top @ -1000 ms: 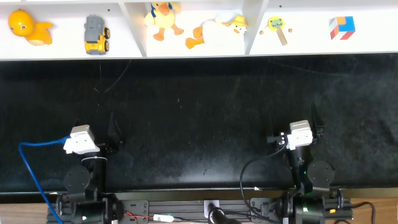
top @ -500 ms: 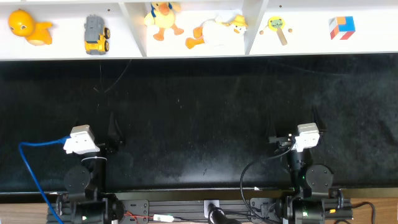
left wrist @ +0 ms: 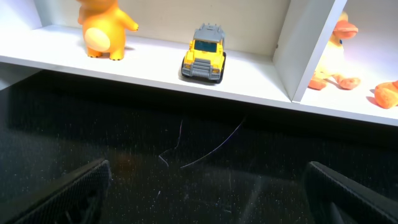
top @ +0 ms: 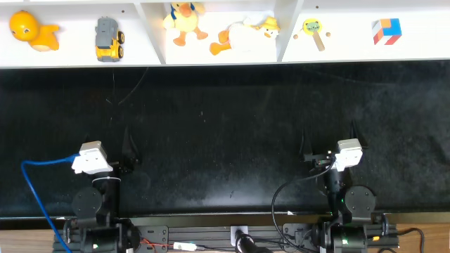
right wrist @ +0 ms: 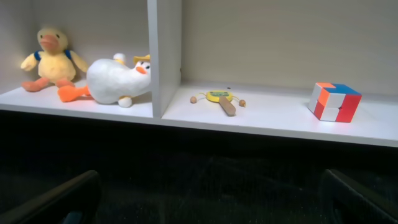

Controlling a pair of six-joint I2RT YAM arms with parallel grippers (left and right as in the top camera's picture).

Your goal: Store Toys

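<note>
- And here's the picture: 6 toys, all of them up on the white shelf (top: pixel 211 60) along the far edge of the black worktop (top: pixel 225 126).
- Left compartment: the orange duck (top: pixel 31 29) with the yellow truck (top: pixel 109 39) to its right, well apart.
- Middle compartment: the yellow plush duck (top: pixel 184 21) sits up, and the white plush bird (top: pixel 242 36) lies on its side just beside it.
- Right compartment: the little rattle drum (top: pixel 314 29) lies flat and the colour cube (top: pixel 386 31) stands to its right.
- The left jaws sit at the near left of the worktop, spread wide and holding nothing.
- The right jaws are at the near right, also spread wide and empty, facing the shelf from well back.
- My read: storing looks complete, so the step in hand is simply parking.
- To do that well, keep both arms low and near their bases, well short of the shelf lip, so nothing gets nudged.
- The truck is the one to watch, since wheels could roll off that ledge if bumped.
</note>
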